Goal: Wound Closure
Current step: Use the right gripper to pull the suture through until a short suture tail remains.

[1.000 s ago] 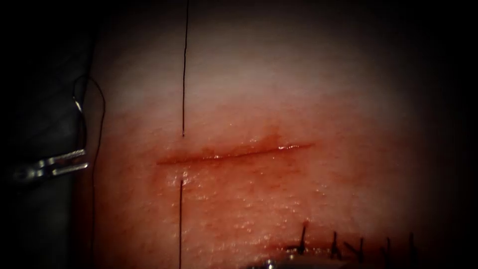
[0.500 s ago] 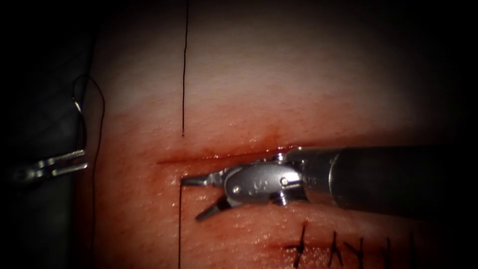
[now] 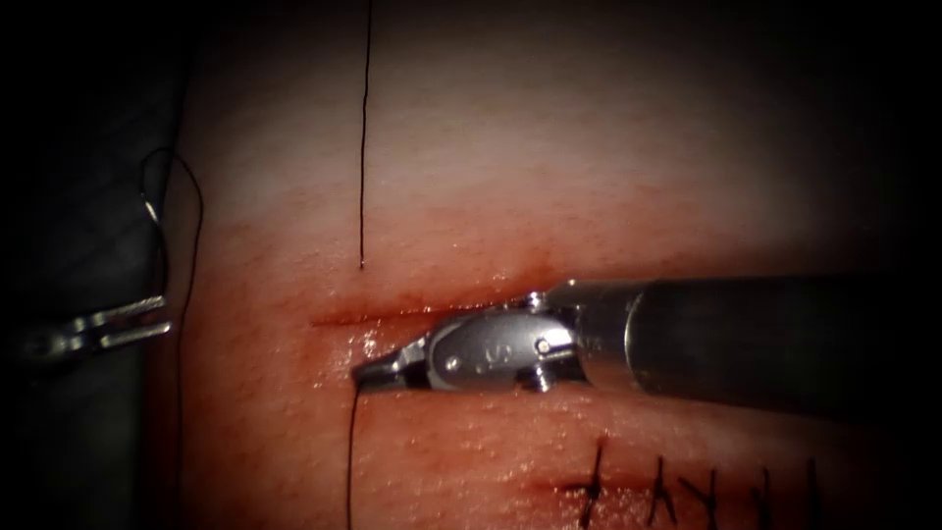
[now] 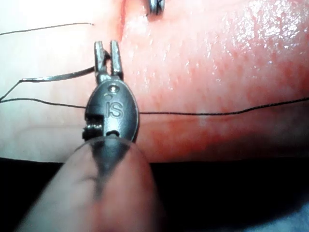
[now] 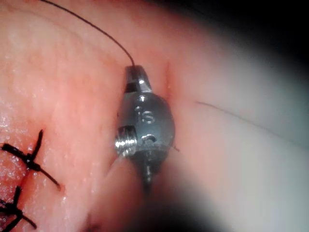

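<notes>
The cut runs level across the tissue. The thread comes down from above, enters the tissue just above the cut and comes out just below it. My right tool lies along the cut, its jaws shut on the thread where it leaves the tissue; the right wrist view shows the same tool with the thread running from its tip. Off the tissue's left edge my left tool is shut on the curved needle, which is outside the tissue. The left tool grips the needle near one end.
Several finished dark stitches close another cut at the lower right, also in the right wrist view. The thread trails across the tissue behind my left tool. Red fluid wets the tissue around the cut. Dark ground lies left of the tissue.
My right tool came up from the bottom edge of the view to the cut with open jaws, then shut them on the thread just below the cut. The left tool and needle stayed still.
</notes>
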Motion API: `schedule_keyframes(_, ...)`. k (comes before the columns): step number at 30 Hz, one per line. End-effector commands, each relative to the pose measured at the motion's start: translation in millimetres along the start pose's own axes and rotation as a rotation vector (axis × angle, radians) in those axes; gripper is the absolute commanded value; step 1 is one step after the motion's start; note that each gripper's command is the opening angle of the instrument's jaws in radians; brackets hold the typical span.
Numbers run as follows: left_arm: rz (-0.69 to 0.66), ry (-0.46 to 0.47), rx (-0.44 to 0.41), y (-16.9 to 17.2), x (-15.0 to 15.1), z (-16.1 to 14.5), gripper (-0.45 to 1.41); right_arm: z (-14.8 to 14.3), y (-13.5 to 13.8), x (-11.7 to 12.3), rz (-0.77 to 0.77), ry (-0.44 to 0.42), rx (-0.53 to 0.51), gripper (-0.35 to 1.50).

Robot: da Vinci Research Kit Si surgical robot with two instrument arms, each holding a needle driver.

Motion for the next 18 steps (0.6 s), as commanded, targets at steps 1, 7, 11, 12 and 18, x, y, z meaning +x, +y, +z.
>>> schedule_keyframes(1,-0.003,0.001,-0.002,-0.4,-0.6,0.9,-0.45,0.1,-1.4,0.7,-0.011,0.009,0.012,-0.35)
schedule_keyframes(7,-0.016,-0.001,0.008,-4.3,-0.9,1.7,-0.45,-0.6,-5.2,4.2,-0.027,0.028,0.035,-0.35)
schedule_keyframes(11,0.0,-0.004,0.03,-7.3,-1.1,2.5,-0.45,-0.5,-7.6,6.0,-0.028,0.028,0.039,-0.35)
schedule_keyframes(12,0.002,-0.001,0.034,-7.7,-1.1,2.7,-0.45,-0.3,-8.0,6.3,-0.026,0.027,0.04,-0.35)
schedule_keyframes(18,0.012,0.009,0.054,-9.4,-0.8,3.2,-0.45,1.7,-12.2,7.8,-0.034,0.02,0.084,-0.35)
